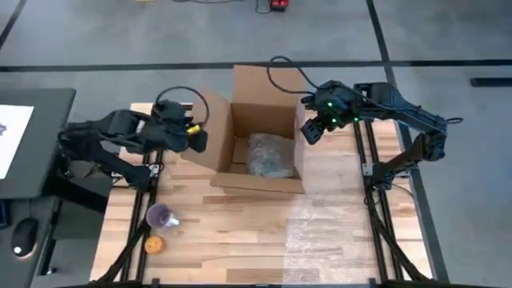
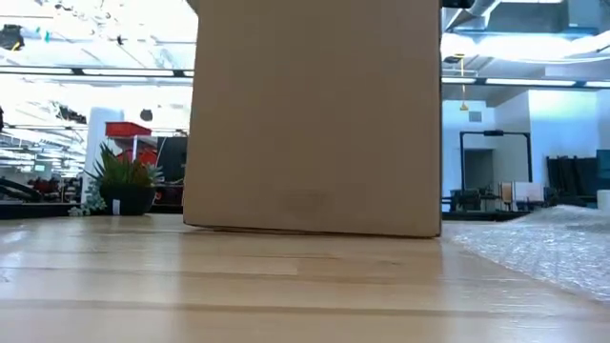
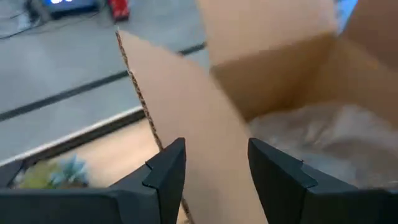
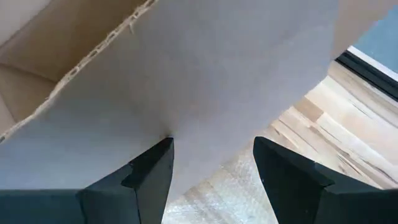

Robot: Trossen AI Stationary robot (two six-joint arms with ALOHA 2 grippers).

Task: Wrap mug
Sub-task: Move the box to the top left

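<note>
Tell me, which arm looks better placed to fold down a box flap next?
Either, each for its own side. The left gripper has its open fingers astride the left flap of the cardboard box; the right gripper straddles the right flap likewise.

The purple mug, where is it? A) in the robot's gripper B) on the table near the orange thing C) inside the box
B: the purple mug lies on the table beside the orange thing, outside the cardboard box.
</note>
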